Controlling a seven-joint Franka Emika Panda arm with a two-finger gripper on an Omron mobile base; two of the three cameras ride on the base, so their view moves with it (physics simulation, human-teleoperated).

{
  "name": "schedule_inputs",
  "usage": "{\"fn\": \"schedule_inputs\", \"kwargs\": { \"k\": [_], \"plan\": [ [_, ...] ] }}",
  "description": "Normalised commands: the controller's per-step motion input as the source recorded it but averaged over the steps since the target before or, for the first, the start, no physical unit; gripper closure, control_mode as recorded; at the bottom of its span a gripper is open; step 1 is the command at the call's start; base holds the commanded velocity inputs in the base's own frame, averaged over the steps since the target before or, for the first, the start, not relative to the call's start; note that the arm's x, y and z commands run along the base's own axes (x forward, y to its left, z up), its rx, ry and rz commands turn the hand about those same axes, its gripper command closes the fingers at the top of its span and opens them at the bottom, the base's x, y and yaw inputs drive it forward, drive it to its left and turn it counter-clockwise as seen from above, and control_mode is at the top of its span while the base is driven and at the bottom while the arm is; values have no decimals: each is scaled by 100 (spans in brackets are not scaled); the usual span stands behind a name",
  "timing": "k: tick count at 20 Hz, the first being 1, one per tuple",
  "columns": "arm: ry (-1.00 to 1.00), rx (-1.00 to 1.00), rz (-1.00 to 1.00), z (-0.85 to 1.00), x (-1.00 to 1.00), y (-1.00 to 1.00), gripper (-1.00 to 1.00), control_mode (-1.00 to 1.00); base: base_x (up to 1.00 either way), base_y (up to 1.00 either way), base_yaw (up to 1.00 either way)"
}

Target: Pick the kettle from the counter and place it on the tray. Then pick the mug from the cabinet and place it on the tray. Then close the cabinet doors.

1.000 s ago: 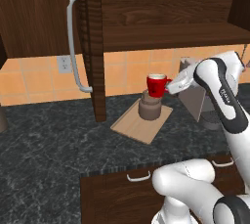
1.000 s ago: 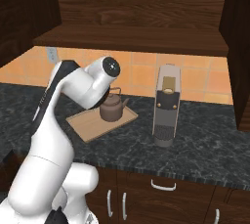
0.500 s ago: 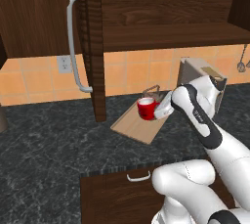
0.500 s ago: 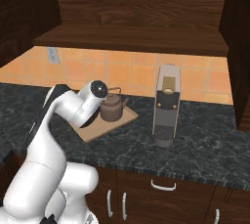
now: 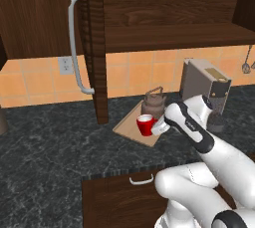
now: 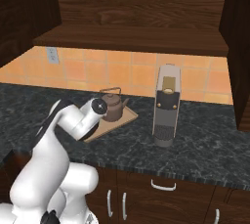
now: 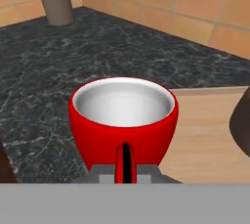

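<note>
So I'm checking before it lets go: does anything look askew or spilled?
Nothing stands out. The gripper holds the red mug upright by its handle over the tray, beside the upright kettle.

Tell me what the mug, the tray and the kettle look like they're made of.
Mug: glossy red outside, white inside, probably glazed ceramic. Tray: pale tan, faintly grained, looks like matte wood. Kettle: brownish-grey with soft sheen and thin arched handle, likely metal.
</note>
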Motion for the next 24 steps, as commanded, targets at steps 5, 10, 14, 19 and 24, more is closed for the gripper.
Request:
{"fn": "schedule_inputs", "kwargs": {
  "k": [5,10,14,19,24],
  "plan": [
    [5,0,7,-31,31,0,100,-100,0,0,0],
    [-2,2,3,-22,24,0,100,-100,0,0,0],
    [-7,3,0,-16,25,0,100,-100,0,0,0],
    [-4,2,0,-12,27,1,100,-100,0,0,0],
    [-1,0,0,-12,16,2,100,-100,0,0,0]
  ]
}}
